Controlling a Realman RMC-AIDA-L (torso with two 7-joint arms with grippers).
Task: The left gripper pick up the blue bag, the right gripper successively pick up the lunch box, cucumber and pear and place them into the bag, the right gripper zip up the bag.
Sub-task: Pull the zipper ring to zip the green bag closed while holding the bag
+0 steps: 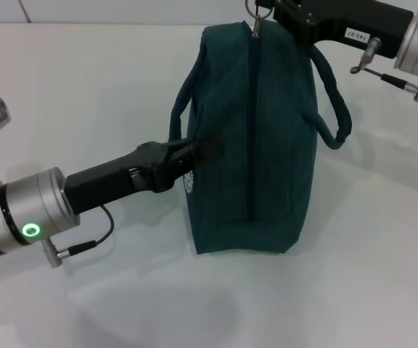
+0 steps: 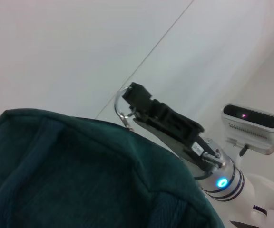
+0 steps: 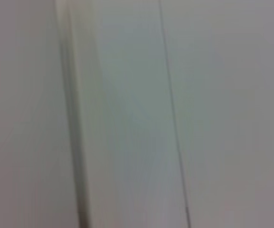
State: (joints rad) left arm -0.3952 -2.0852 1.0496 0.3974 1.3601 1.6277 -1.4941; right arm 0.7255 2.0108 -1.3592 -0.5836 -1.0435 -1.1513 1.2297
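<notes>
The blue bag (image 1: 256, 145) stands upright on the white table, and its zipper (image 1: 255, 123) runs shut along the top. My left gripper (image 1: 191, 151) is shut on the bag's side, by the base of one loop handle. At the bag's far end my right gripper (image 1: 267, 11) is shut on the silver ring pull (image 1: 260, 9). The left wrist view shows the bag's top (image 2: 80, 171) close up, with the right gripper (image 2: 130, 97) holding the ring pull (image 2: 122, 108) beyond it. The lunch box, cucumber and pear are out of view.
The white table (image 1: 85, 87) surrounds the bag. The other loop handle (image 1: 336, 116) hangs off the bag's right side below the right arm. The white wrist camera (image 2: 253, 126) shows on the right arm. The right wrist view shows only a pale surface with a seam.
</notes>
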